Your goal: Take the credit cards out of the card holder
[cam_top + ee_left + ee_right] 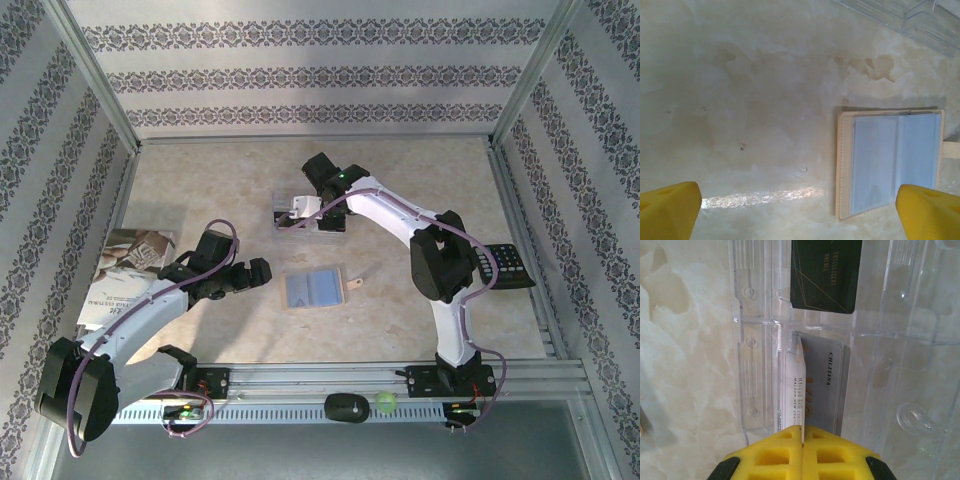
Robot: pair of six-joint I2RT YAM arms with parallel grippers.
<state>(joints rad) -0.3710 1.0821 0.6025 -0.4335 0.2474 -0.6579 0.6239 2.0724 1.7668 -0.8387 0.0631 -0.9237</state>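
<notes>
The tan card holder (313,287) lies open and flat on the table, its pale blue-grey inside (890,160) facing up and its tab (353,283) to the right. My left gripper (258,274) hovers just left of it, open and holding nothing (800,205). At the clear tray (285,222), my right gripper (318,212) is shut on a white credit card (801,385), held edge-on over the tray (760,320). A pale grey card (832,385) lies flat beneath it. A black card (825,275) rests in the tray's far compartment.
A printed booklet (125,275) lies at the left under the left arm. A black keypad device (505,265) sits by the right wall. A black oval object (346,407) and a green ball (385,402) rest on the front rail. Patterned walls enclose the table.
</notes>
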